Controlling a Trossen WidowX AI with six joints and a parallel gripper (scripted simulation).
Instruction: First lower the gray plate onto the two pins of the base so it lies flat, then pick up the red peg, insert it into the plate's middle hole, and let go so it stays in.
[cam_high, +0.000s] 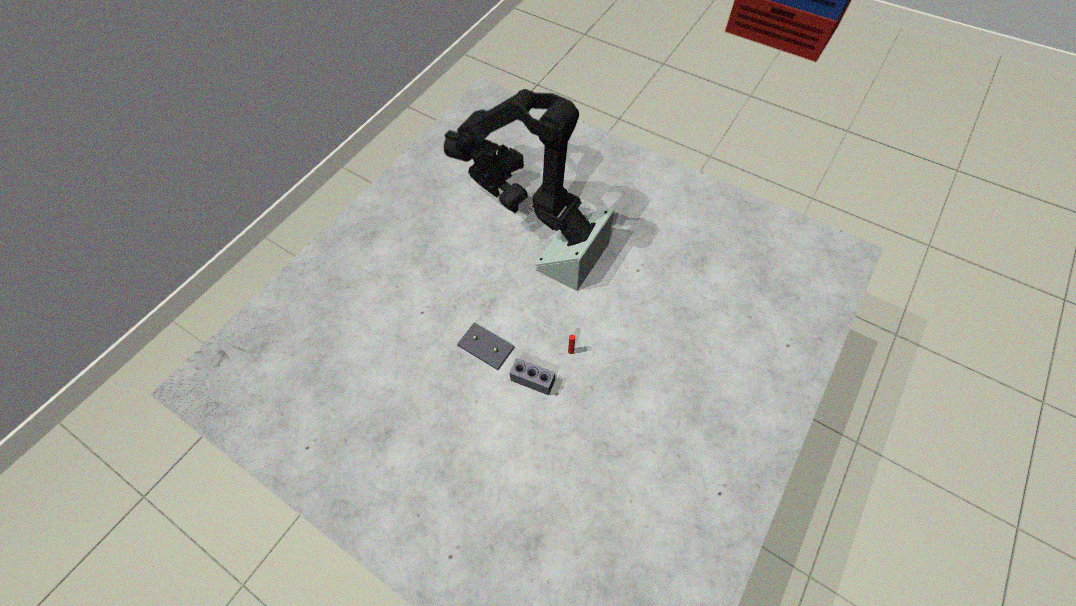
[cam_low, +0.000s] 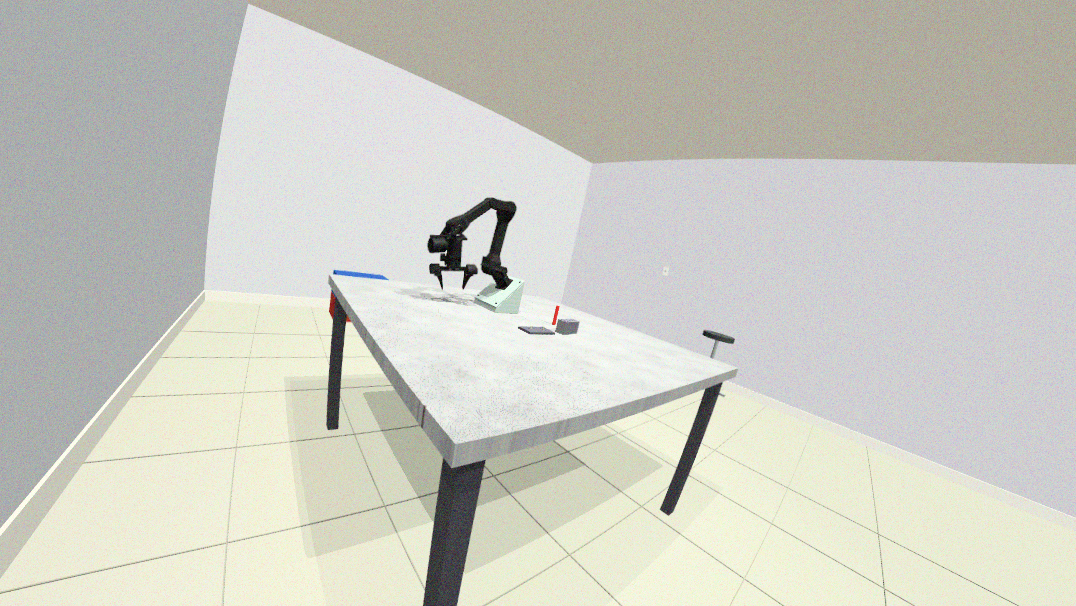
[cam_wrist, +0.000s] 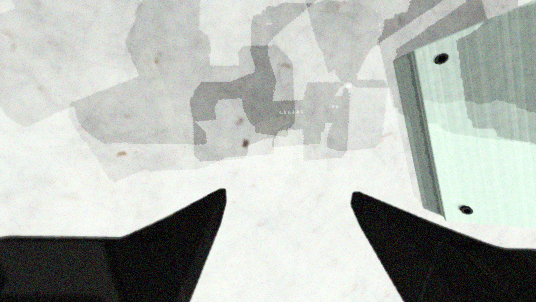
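The gray plate (cam_high: 533, 374) (cam_low: 566, 325), a small block with three holes on top, rests on the table right beside the base. The base (cam_high: 485, 344) (cam_low: 536, 329) is a flat dark gray slab with two small pins. The red peg (cam_high: 572, 343) (cam_low: 555, 314) stands upright on the table a little behind the plate. My gripper (cam_high: 502, 190) (cam_low: 451, 284) (cam_wrist: 288, 196) is open and empty. It points down just above the table at the far side, next to the arm's mount and well away from all three parts. In the wrist view only bare table shows between the fingers.
The arm stands on a pale green wedge mount (cam_high: 576, 255) (cam_low: 500, 295) (cam_wrist: 480, 150), close to the gripper's right. A red and blue box (cam_high: 786, 22) (cam_low: 359, 275) sits on the floor beyond the table. A small black stand (cam_low: 717, 337) is by the right wall.
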